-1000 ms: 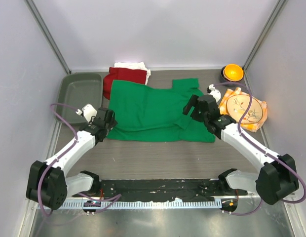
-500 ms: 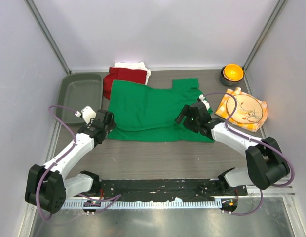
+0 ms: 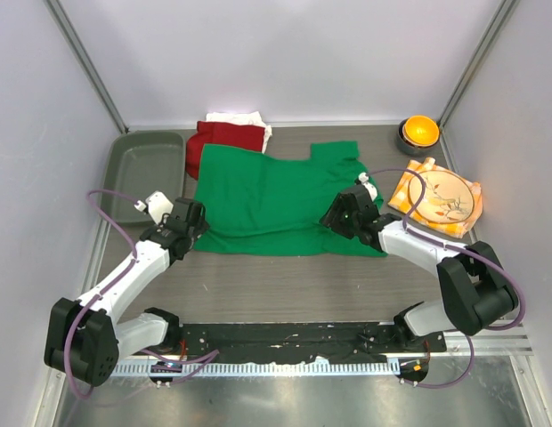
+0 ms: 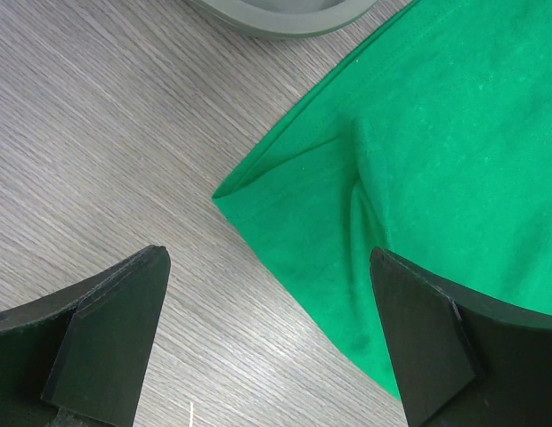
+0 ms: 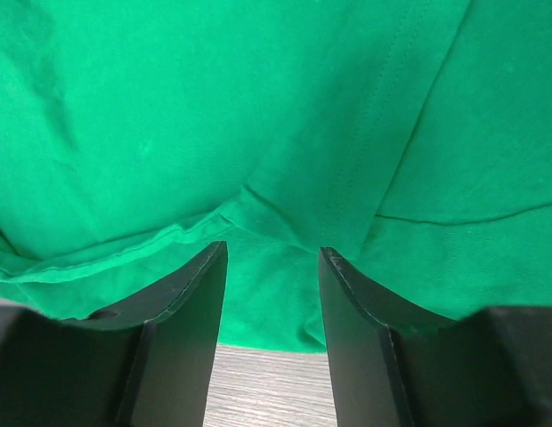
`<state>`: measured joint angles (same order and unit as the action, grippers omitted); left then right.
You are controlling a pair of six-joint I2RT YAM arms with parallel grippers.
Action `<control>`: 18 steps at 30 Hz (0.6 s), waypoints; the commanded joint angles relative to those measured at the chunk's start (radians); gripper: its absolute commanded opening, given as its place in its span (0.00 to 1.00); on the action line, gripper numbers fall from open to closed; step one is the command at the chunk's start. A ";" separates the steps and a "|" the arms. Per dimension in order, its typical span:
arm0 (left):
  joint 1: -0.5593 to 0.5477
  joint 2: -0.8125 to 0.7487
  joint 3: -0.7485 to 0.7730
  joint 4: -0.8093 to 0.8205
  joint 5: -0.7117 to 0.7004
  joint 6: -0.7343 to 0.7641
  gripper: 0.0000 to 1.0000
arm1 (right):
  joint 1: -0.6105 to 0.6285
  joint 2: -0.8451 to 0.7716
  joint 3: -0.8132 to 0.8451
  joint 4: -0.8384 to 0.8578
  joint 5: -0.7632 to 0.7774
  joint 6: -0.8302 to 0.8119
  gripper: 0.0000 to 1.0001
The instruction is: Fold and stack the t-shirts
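The bright green short-sleeved cloth t-shirt point(image 3: 267, 200) lay spread flat in the middle of the grey wood-grain table point(image 3: 285, 285), and everything else sat around it. A dark red t-shirt point(image 3: 224, 140) lay bunched at its far left corner, touching it and partly under its edge. A folded white t-shirt point(image 3: 236, 117) lay just beyond the red one. Left of the green shirt stood a shallow grey rectangular tray point(image 3: 142, 173). To its right a round patterned plate point(image 3: 445, 197) rested on an orange-yellow checked napkin point(image 3: 409, 191), and an orange bowl point(image 3: 419, 130) stood beyond those.

The left gripper point(image 3: 191, 216) hovered at the shirt's near left corner. In the left wrist view its black fingers point(image 4: 107, 329) were spread wide, released and holding nothing. The pointed green corner point(image 4: 285, 205) lay flat on the wood between them.

The right gripper point(image 3: 338, 216) hovered a little above the shirt's near right part, close to the sleeve. In the right wrist view its fingers point(image 5: 182, 294) stood partway together. A raised ridge of green cloth point(image 5: 258, 209) and a stitched hem lay below and ahead of the fingertips. They were not yet clenched on that fold.
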<state>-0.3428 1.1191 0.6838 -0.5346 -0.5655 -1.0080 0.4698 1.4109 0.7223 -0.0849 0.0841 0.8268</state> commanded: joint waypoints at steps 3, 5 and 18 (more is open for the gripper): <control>-0.002 -0.010 0.031 0.002 -0.034 0.014 1.00 | 0.006 -0.038 -0.026 -0.019 0.065 -0.034 0.50; -0.002 -0.010 0.026 0.005 -0.034 0.014 1.00 | 0.006 -0.044 -0.040 -0.022 0.077 -0.035 0.50; -0.002 -0.004 0.025 0.004 -0.045 0.014 1.00 | 0.006 -0.012 -0.066 0.019 0.100 -0.029 0.43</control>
<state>-0.3428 1.1194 0.6838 -0.5354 -0.5674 -1.0054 0.4698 1.3987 0.6548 -0.1196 0.1558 0.8043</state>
